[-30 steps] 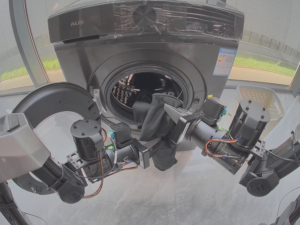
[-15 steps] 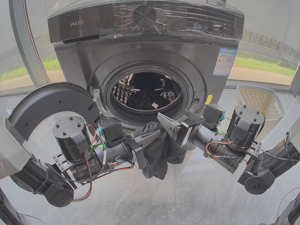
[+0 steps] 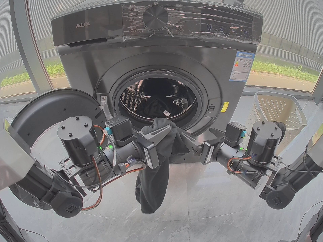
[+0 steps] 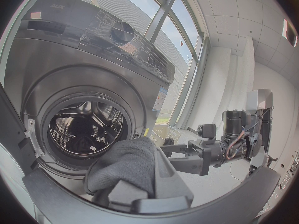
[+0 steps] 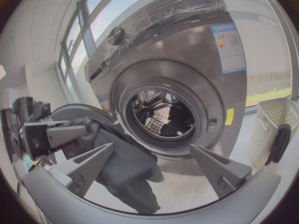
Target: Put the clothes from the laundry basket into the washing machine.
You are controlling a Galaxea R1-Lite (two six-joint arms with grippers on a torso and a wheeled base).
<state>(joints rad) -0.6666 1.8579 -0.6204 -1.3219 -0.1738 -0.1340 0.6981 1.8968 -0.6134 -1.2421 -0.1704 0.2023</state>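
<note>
One dangling garment, lower now

Laundry space, washing machine, laundry basket, polished tile floor, tall glass windows

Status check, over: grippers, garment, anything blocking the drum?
Left gripper shut on dark garment, hanging before the drum opening. Right gripper open, empty, alongside. Washer door open, nothing blocking. Another dark piece draped on laundry basket rim.

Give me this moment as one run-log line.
left gripper shut on garment in front of drum | right gripper jaws open, empty | door open | second garment over basket rim
</note>
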